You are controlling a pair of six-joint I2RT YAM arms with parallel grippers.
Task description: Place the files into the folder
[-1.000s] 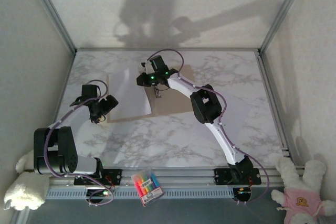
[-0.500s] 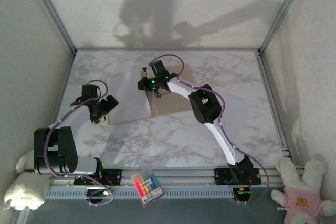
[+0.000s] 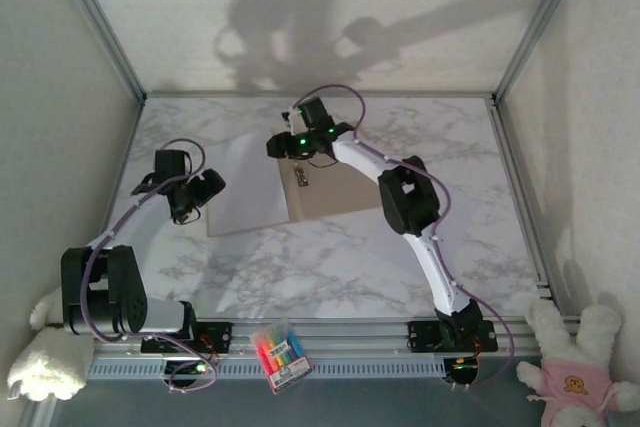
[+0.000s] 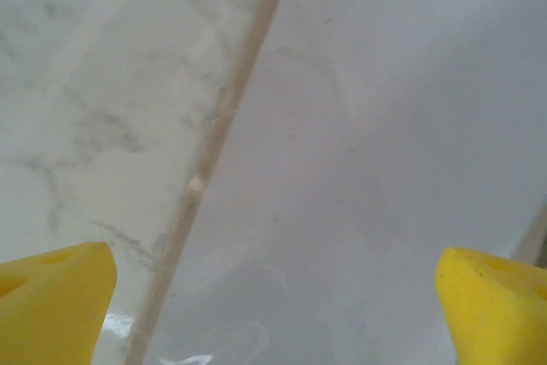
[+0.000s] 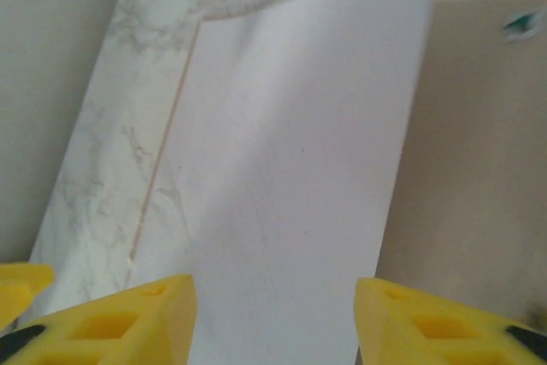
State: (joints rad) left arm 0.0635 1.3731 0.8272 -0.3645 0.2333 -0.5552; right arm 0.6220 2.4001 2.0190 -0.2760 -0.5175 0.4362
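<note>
Right gripper had pulled up and back toward the far edge since a sec ago, still over the crease area. Its jaws had sprung apart: yellow fingers spread w/ nothing btwn them, so grip released. The sheet it had been lifting dropped too, its far right corner still curled up.

White paper sheet lay on the left leaf of the open folder, its right edge approx at the crease. Right leaf was bare brown card, facing up. That arm's wrist cam looked down on it: sheet at ctr, brown leaf to the right. A thin tan strip of folder edge peeked out past the sheet's left side, then marble tabletop.

Left gripper hung low over the sheet's left edge, jaws spread wide, empty. One yellow tip was over marble, the other over paper, w/ the folder's tan edge running btwn. Couldn't tell if it touched anything.

Small dark item sat on the brown leaf near the crease, just on the near side of the right gripper. Too small to ID.

Near edge: pack of highlighters on the rail btwn the arm bases. White plush toy at the left corner, second plush in pink at the right corner, both well apart from the folder.
</note>
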